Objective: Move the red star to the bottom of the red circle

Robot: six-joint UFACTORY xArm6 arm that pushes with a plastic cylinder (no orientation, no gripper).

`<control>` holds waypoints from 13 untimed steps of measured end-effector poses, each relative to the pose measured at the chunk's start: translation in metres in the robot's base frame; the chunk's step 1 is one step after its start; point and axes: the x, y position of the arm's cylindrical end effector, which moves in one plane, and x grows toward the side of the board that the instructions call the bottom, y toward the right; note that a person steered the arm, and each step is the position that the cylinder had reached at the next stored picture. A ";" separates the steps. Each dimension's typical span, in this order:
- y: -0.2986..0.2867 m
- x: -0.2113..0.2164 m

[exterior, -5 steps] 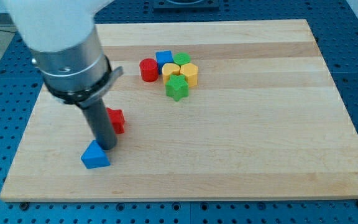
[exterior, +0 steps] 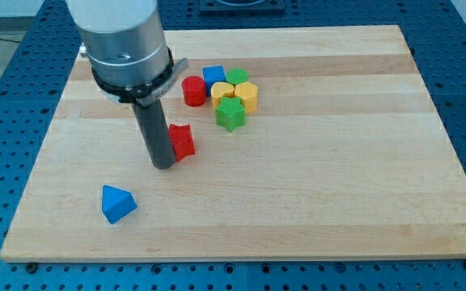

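The red star (exterior: 183,141) lies on the wooden board (exterior: 314,186), left of centre. The red circle (exterior: 192,90) stands above it and slightly to the right, at the left end of a cluster of blocks. My tip (exterior: 163,165) rests on the board right against the red star's lower left side. The rod rises from there to the grey arm body at the view's top left.
Beside the red circle cluster a blue cube (exterior: 213,78), a green block (exterior: 237,78), a yellow heart-like block (exterior: 222,92), a yellow hexagon (exterior: 247,96) and a green star (exterior: 230,115). A blue triangle (exterior: 118,203) lies near the board's lower left.
My tip has moved up and to the right, pushing the red star the same way, closer to the red circle. The blue triangle has shifted slightly.
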 end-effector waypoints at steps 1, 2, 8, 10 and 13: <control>0.020 0.000; 0.031 -0.010; -0.005 -0.044; -0.008 -0.060; 0.015 -0.081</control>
